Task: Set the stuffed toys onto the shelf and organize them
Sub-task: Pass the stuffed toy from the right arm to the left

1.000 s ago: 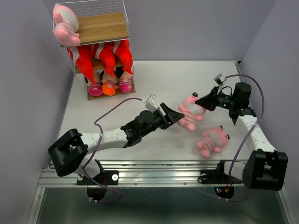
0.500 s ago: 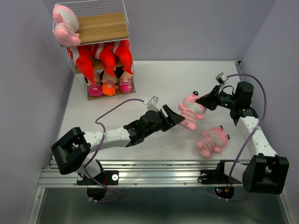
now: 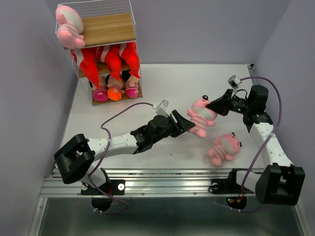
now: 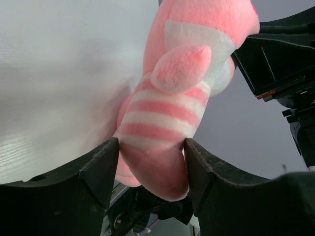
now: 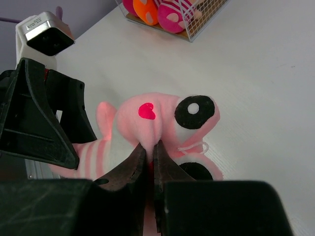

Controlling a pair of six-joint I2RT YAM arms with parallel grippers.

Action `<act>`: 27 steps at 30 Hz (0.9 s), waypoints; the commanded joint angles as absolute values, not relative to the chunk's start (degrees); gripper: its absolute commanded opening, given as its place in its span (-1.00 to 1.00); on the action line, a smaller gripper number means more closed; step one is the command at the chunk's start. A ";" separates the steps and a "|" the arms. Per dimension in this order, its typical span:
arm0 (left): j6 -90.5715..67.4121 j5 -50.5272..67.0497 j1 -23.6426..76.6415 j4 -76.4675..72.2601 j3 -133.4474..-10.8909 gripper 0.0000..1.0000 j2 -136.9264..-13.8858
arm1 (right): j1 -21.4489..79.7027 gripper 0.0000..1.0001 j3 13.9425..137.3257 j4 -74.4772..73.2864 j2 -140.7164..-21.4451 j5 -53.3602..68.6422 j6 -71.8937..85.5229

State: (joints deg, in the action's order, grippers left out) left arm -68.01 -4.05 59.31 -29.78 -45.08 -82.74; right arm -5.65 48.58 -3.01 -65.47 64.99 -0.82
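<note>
Pink animals are what is left: the shelf (image 3: 108, 29) holds dolls (image 3: 115, 91) at the bottom, sharks (image 3: 112, 59) in the middle and one animal (image 3: 69, 27) on top. Right of the shelf, the right end effector (image 5: 147, 147) pinches a second animal (image 3: 201, 115) by the head. The left end effector (image 3: 186, 124) flanks its body; I cannot tell if it is clamped. A third animal (image 3: 224, 149) lies on the desk (image 3: 162, 83).
</note>
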 commanded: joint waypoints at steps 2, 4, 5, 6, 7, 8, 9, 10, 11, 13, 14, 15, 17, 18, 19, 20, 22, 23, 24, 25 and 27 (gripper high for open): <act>-67.06 -3.78 59.68 -31.90 -47.37 -0.06 -82.62 | -5.71 -0.78 47.55 1.40 -63.19 67.15 2.81; -67.06 -3.69 59.76 -32.17 -47.29 -0.13 -82.62 | -5.71 -0.76 46.94 1.76 -63.19 66.89 2.99; -67.06 -3.52 59.77 -32.17 -47.29 -0.25 -82.70 | -5.71 -0.75 46.67 2.11 -63.11 66.80 3.16; -67.06 -3.52 59.68 -32.17 -47.11 -0.40 -82.71 | -5.71 -0.74 46.41 2.54 -63.11 66.80 3.43; -66.97 -3.52 59.68 -32.17 -47.11 -0.45 -82.71 | -5.71 -0.73 46.15 2.64 -63.02 66.71 3.34; -66.97 -3.52 59.68 -32.25 -47.02 -0.60 -82.71 | -5.71 -0.72 45.79 2.81 -63.02 66.62 3.34; -66.89 -3.52 59.76 -32.34 -47.02 -0.83 -82.71 | -5.71 -0.71 45.62 2.90 -63.02 66.62 3.43; -66.45 -3.52 59.68 -32.26 -46.93 -0.94 -82.71 | -5.71 -0.69 45.44 2.90 -62.93 66.62 3.34; -66.18 -3.78 59.68 -32.26 -46.85 -1.00 -82.53 | -5.71 -0.67 45.18 2.90 -62.84 66.71 3.25; -64.61 -4.13 59.77 -32.08 -46.76 -1.00 -82.27 | -5.71 -0.61 45.00 2.90 -62.58 66.80 3.16; -63.82 -4.22 59.77 -31.91 -46.76 -1.00 -82.09 | -5.71 -0.56 44.91 2.81 -62.58 66.71 3.25; -61.63 -4.57 59.68 -31.21 -47.02 -1.00 -81.74 | -5.71 -0.46 44.74 2.46 -62.58 66.80 2.99; -58.20 -5.09 59.68 -29.89 -47.63 -1.00 -80.87 | -5.71 -0.30 44.91 1.94 -62.40 66.71 2.46; -56.27 -5.45 59.76 -28.66 -47.98 -1.00 -80.60 | -5.71 -0.11 45.26 1.15 -62.32 66.53 2.03; -52.33 -6.06 59.77 -25.96 -48.86 -1.00 -80.07 | -5.71 -0.03 45.52 0.62 -62.31 66.10 1.76; -49.95 -6.76 59.68 -24.54 -49.22 -1.00 -79.55 | -5.71 0.09 45.88 0.27 -62.23 65.75 1.41; -46.25 -10.01 60.03 -19.72 -50.09 -1.00 -77.26 | -5.71 0.47 47.01 -1.92 -61.88 64.09 0.88; -43.01 -12.19 60.03 -18.30 -50.18 -1.00 -75.34 | -5.71 0.57 47.54 -2.37 -61.61 63.29 0.79; -41.85 -13.26 60.12 -16.63 -50.36 -1.00 -74.37 | -5.71 0.74 48.07 -3.42 -61.52 62.76 0.79; -40.70 -14.32 60.12 -13.39 -50.54 -1.00 -73.22 | -5.71 0.99 48.77 -4.12 -61.52 62.23 0.79; -37.20 -17.12 60.12 -10.30 -50.89 -1.00 -69.98 | -5.71 1.00 50.62 -5.01 -61.70 60.30 0.79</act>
